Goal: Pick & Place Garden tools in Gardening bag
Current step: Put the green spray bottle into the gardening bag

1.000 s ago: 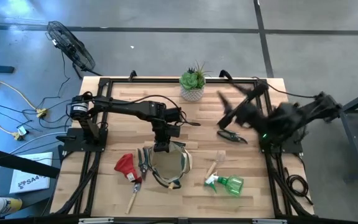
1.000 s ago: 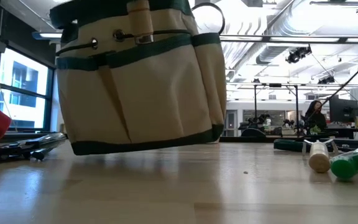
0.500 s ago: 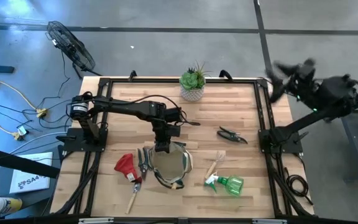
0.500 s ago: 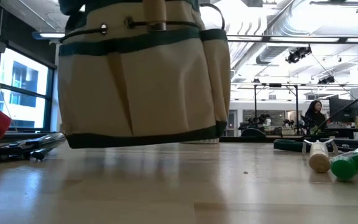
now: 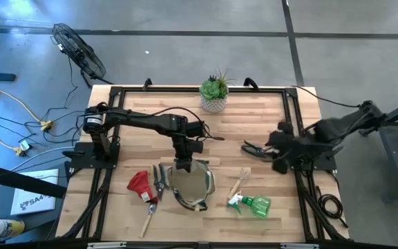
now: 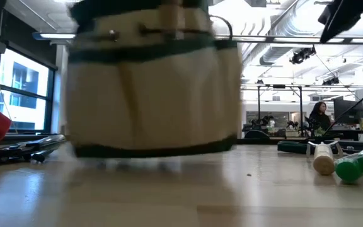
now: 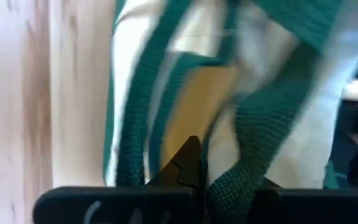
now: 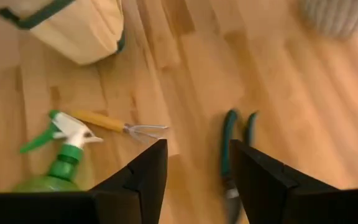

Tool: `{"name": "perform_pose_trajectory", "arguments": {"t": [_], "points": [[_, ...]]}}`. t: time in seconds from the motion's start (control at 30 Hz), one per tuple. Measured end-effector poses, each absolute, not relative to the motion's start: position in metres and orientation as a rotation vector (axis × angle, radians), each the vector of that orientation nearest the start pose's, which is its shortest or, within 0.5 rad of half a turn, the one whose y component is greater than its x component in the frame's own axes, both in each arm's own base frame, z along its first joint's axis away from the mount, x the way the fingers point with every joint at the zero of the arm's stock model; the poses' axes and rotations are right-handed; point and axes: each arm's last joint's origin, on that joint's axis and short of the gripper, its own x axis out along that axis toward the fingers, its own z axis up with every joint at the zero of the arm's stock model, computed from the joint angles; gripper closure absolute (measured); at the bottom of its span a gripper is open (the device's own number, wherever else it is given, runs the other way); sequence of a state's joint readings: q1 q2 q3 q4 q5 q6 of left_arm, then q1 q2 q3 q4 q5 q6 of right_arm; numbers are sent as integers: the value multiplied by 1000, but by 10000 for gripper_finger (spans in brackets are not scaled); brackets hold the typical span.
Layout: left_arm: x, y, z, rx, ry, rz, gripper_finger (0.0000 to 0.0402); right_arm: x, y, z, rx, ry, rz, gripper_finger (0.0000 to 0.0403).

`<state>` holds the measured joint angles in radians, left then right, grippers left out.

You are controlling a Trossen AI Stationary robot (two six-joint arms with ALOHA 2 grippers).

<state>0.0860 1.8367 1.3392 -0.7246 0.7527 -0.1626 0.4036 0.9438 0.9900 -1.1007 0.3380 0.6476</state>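
Right arm, off past the table edge 0.5 s ago, is back over the table: right gripper (image 8: 194,180), fingers spread, hovers w/ green-handled pruners (image 8: 232,146) just beneath and ahead, likely next pick. Left gripper (image 5: 184,164) pinches gardening bag (image 5: 191,184) rim; bag has shifted slightly, blurred in low view. Spray bottle (image 8: 58,158) and hand fork (image 8: 120,126) lie beside right gripper. No writing legible on tools.

Grey concrete floor (image 5: 185,17), black floor fan (image 5: 79,50), bright ceiling ducts (image 6: 276,25)
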Motion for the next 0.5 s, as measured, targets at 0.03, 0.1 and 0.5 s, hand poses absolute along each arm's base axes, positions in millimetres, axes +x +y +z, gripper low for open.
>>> {"name": "perform_pose_trajectory", "arguments": {"t": [0.03,0.1,0.5], "points": [[364,12,209,-648,1197,-486,402,152,54,302,240,980,-263,237],[366,12,207,-651,1193,-489,402,163,60,292,288,1057,-255,232],[372,12,190,-692,1222,-500,402,221,96,241,451,1346,-35,147]]}}
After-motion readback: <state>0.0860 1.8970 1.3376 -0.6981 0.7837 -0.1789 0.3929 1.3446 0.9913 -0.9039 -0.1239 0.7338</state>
